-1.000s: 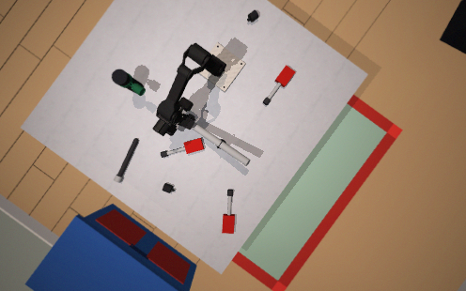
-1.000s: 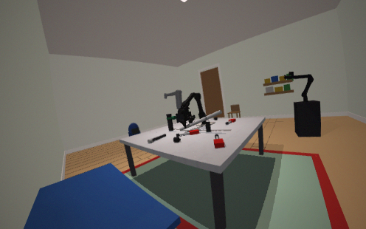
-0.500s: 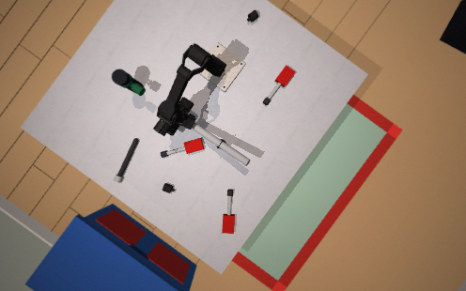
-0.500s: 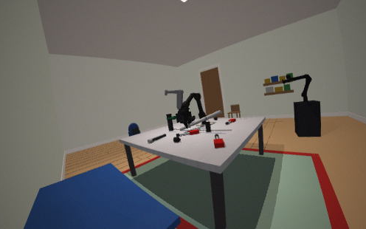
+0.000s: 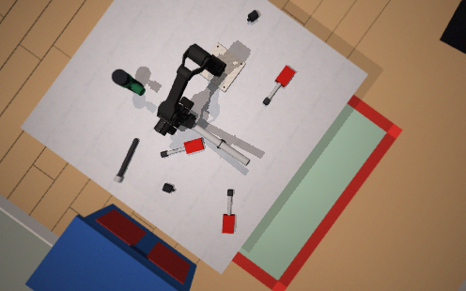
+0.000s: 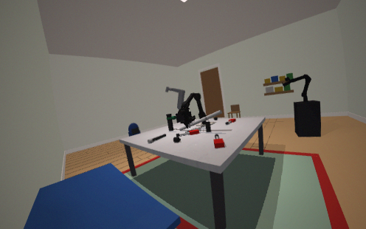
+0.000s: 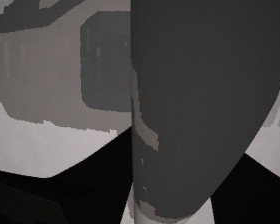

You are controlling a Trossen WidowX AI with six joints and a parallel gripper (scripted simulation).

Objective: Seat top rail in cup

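The pale grey rail (image 5: 234, 153) (image 6: 212, 115) (image 7: 206, 90) runs tilted through the loop cap (image 5: 221, 144), on a short dark post (image 6: 208, 127). Its far end is raised; its other end slopes down under the gripper, apart from the big post. My gripper (image 5: 192, 121) (image 6: 187, 125) (image 7: 173, 136) is shut on the rail, with a black finger on each side in the wrist view. The big post (image 6: 170, 125), with its black cap (image 5: 121, 77), stands upright to the left. The green band and cup (image 5: 136, 88) (image 6: 171, 118) sit high on it. The cut end is hidden in the top view.
A red block with a rod (image 5: 194, 145) (image 6: 194, 132) lies close below the gripper. Other red blocks (image 5: 285, 76) (image 5: 228, 223) lie to the right and front. A dark rod (image 5: 127, 160) (image 6: 157, 138) and a small black fitting (image 5: 168, 188) (image 6: 177, 139) lie near the front-left edge.
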